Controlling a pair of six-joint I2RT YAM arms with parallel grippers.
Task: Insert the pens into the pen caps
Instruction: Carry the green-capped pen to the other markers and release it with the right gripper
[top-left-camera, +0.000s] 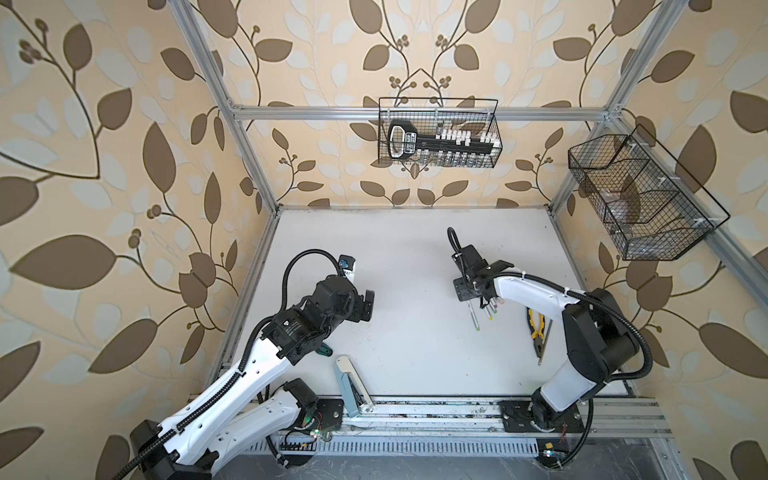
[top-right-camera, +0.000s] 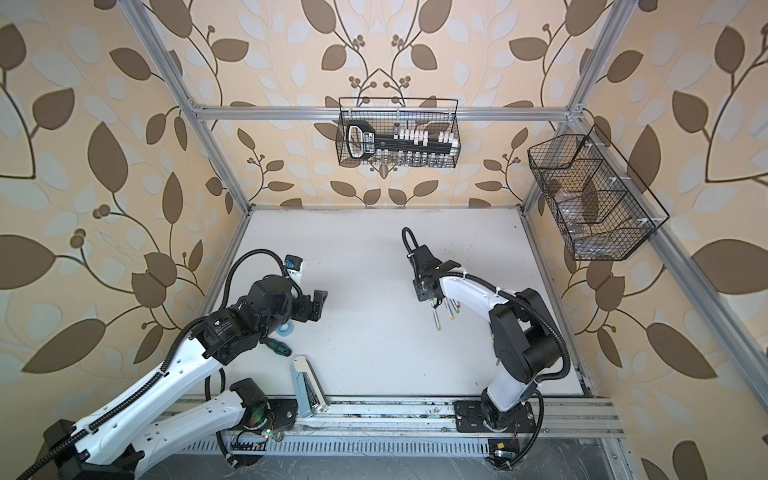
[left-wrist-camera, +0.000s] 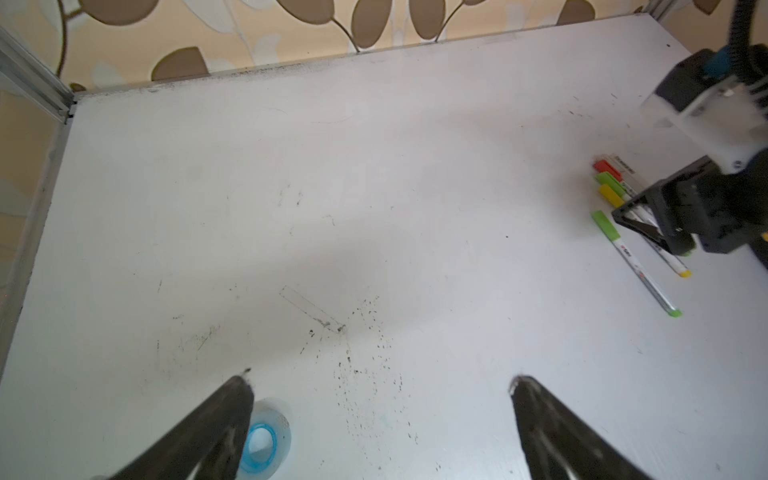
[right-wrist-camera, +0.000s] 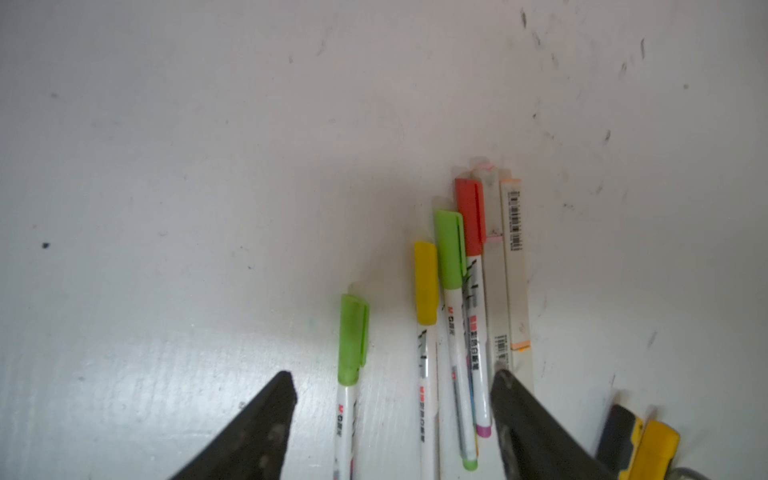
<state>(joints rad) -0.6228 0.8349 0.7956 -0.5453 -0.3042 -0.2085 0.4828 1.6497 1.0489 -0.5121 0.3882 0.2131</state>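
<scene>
- The left gripper (left-wrist-camera: 382, 382) hangs over the left part of the white table (top-left-camera: 395, 257), jaws spread wide with nothing between them.
- A blue-cored tape roll (left-wrist-camera: 266, 440) lies on the table just under its one finger.
- A green-handled screwdriver (top-left-camera: 325, 351) pokes out from beneath the left arm.
- A pale blue stapler (top-left-camera: 349, 386) lies at the front edge, near the rail.
- The pens (right-wrist-camera: 457, 332) lie side by side right of centre, under the right arm's wrist.
- The pen caps (right-wrist-camera: 449, 249) seen here, two green, one yellow and one red, all sit on pen ends. One green-capped pen lies a little apart from the rest, and two thicker white pens lie on the far side.
- The right gripper (right-wrist-camera: 395, 384) hovers low over this cluster, jaws wide apart and straddling several barrels, gripping none.
- Yellow-and-black pliers (top-left-camera: 538, 328) lie just right of the pens.
</scene>
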